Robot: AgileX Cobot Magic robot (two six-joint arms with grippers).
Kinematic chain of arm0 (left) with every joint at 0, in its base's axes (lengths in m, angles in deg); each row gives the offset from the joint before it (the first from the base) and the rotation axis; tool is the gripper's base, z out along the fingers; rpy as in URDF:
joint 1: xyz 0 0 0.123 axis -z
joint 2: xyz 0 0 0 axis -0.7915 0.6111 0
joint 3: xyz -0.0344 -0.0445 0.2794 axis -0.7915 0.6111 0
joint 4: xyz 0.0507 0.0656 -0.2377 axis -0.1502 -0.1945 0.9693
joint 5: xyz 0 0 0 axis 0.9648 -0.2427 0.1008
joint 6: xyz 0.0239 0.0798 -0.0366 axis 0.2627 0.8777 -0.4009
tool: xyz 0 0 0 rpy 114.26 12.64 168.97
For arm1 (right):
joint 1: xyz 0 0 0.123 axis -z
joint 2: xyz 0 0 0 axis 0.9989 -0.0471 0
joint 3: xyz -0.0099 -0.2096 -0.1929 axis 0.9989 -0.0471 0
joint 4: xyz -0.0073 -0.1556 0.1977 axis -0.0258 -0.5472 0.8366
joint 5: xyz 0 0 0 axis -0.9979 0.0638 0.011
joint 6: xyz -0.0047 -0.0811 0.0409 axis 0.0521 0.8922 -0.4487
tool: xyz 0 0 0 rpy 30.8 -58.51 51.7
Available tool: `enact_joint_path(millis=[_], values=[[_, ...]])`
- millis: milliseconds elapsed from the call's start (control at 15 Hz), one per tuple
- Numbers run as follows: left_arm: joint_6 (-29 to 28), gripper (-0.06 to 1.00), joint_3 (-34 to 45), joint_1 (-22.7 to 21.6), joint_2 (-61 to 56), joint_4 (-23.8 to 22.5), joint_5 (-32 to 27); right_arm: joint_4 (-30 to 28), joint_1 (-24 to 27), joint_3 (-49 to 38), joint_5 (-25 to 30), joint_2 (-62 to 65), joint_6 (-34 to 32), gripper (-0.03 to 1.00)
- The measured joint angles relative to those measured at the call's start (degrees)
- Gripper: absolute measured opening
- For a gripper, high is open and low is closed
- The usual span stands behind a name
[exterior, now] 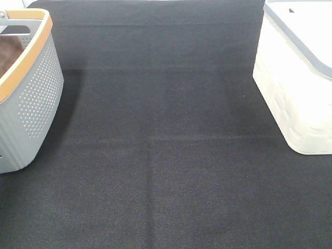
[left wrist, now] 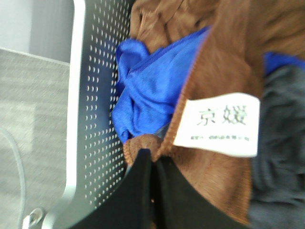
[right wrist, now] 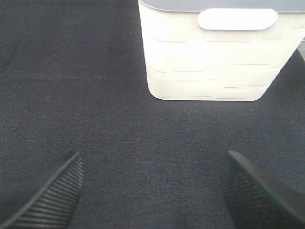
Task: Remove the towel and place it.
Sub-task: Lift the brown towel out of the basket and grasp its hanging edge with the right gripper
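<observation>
The reddish-brown towel (left wrist: 228, 71) with its white tag (left wrist: 219, 121) lies inside the grey perforated basket (left wrist: 95, 119), on top of a blue cloth (left wrist: 152, 90). My left gripper (left wrist: 153, 160) is shut on the towel's hemmed edge next to the tag. In the exterior high view the grey basket (exterior: 31, 104) stands at the left with brown cloth (exterior: 9, 54) showing inside; neither gripper shows there. My right gripper (right wrist: 152, 164) is open and empty above the black mat, facing the white basket (right wrist: 209, 62).
A dark grey cloth (left wrist: 281, 143) and more bunched brown cloth (left wrist: 162, 19) also lie in the grey basket. The white basket (exterior: 295, 88) stands at the right of the black mat (exterior: 166, 155).
</observation>
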Motion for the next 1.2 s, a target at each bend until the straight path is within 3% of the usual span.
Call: enact_joint_path(millis=[267,467,533,800,933,1000,1200], values=[[0.0,0.0,0.0,0.0,-10.7,11.5,6.9,0.0,0.0,0.0,0.0,0.0,0.0,0.75],[0.0,0.0,0.0,0.0,-16.4,19.7,15.9,0.0,0.0,0.0,0.0,0.0,0.0,0.75],[0.0,0.0,0.0,0.0,-16.4,19.7,15.9,0.0,0.0,0.0,0.0,0.0,0.0,0.75],[2.8,0.0,0.0,0.0,-20.6,33.5,26.0,0.6,0.0,0.0,0.0,0.0,-0.1,0.75],[5.5,0.0,0.0,0.0,-20.9,41.1,28.2,4.2,0.0,0.0,-0.2,-1.2,-0.2,0.75],[8.8,0.0,0.0,0.0,-20.9,48.5,28.8,6.5,0.0,0.0,-0.9,-2.5,-0.1,0.75],[17.6,0.0,0.0,0.0,-20.9,63.9,28.8,16.4,0.0,0.2,-3.4,-8.2,2.2,0.75]])
